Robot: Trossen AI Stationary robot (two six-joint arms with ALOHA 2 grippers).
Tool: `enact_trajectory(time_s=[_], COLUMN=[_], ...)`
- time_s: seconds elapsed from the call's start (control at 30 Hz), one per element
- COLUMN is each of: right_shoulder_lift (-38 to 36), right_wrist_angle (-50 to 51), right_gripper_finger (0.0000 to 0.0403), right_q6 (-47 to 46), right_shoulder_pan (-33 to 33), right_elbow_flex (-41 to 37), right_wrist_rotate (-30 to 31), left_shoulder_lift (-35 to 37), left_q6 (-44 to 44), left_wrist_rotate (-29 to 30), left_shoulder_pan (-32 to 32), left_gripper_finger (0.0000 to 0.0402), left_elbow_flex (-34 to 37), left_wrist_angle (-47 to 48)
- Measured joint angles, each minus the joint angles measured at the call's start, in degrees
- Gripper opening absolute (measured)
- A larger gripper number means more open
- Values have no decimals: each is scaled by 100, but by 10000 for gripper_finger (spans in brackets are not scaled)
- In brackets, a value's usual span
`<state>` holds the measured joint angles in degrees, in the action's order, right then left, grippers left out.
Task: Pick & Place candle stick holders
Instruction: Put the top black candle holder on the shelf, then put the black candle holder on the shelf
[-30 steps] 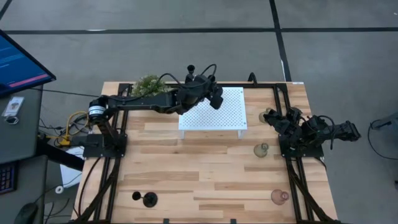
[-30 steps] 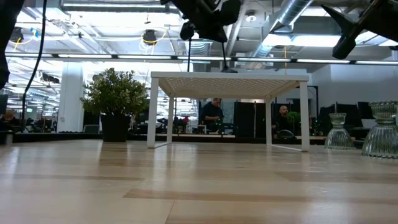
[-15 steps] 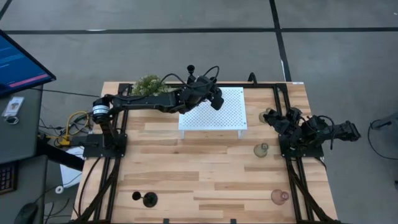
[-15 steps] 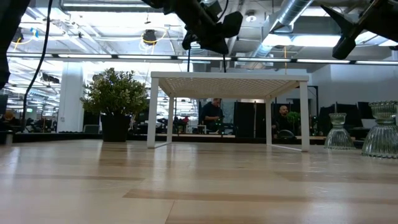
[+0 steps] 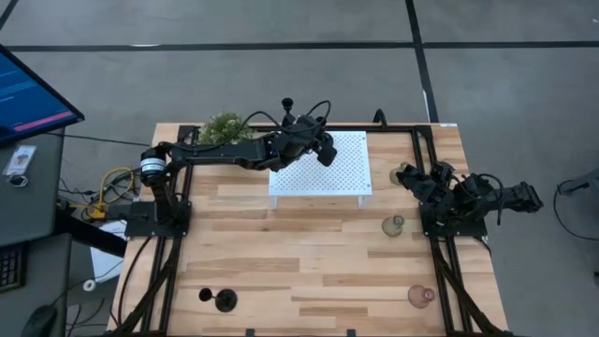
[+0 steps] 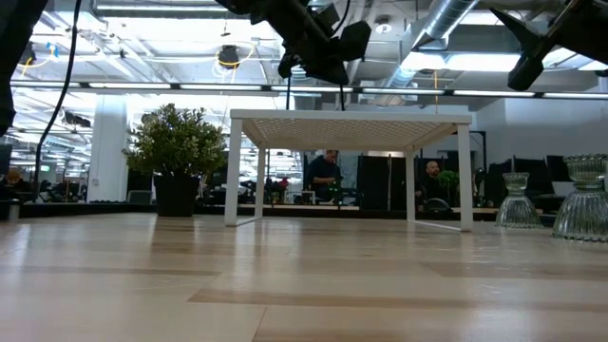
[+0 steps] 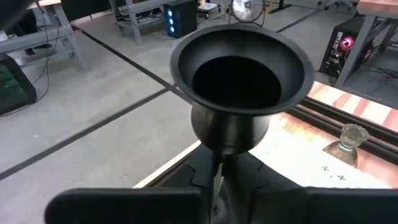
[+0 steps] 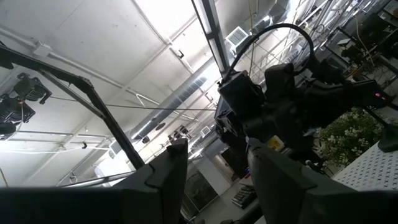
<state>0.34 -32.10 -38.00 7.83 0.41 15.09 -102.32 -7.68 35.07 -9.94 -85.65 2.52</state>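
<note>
Your left gripper [image 5: 323,150] clenched one black thin-stemmed holder [image 7: 242,81] above the white perforated stand [image 5: 339,178]. One more black holder [image 5: 218,300] sat at the table's near-left; three translucent bulbous holders [image 5: 394,226] right. Right gripper [image 8: 211,180] idle, fingers apart.

Open-plan robotics lab, exposed ceiling ducts [image 6: 446,28], concrete floor [image 5: 281,75], people at desks [image 6: 328,176], monitor [image 5: 28,94]

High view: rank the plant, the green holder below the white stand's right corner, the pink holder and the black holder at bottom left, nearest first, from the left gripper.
From the left gripper, over the white stand:
1. Plant, back left.
2. Green holder, right.
3. Black holder, front left, and pink holder, front right: too close to call.
</note>
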Motion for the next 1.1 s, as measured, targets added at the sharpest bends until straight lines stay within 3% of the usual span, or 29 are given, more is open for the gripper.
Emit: enact_trajectory(time_s=[0.33,0.9,1.1], right_shoulder_lift=[0,-2,-2], right_wrist_angle=[-2,0,4], right_gripper_finger=[159,159,159], right_q6=[0,0,-17], right_shoulder_pan=[-2,-2,0], right_elbow_flex=[2,2,2], right_wrist_rotate=[2,0,-3], left_shoulder_lift=[2,5,489], left_q6=[7,95,190], left_wrist_rotate=[4,6,-125], left_shoulder_pan=[-17,-11,223], left_gripper_finger=[26,85,123], left_elbow_flex=[0,0,9], left_wrist_angle=[14,32,551])
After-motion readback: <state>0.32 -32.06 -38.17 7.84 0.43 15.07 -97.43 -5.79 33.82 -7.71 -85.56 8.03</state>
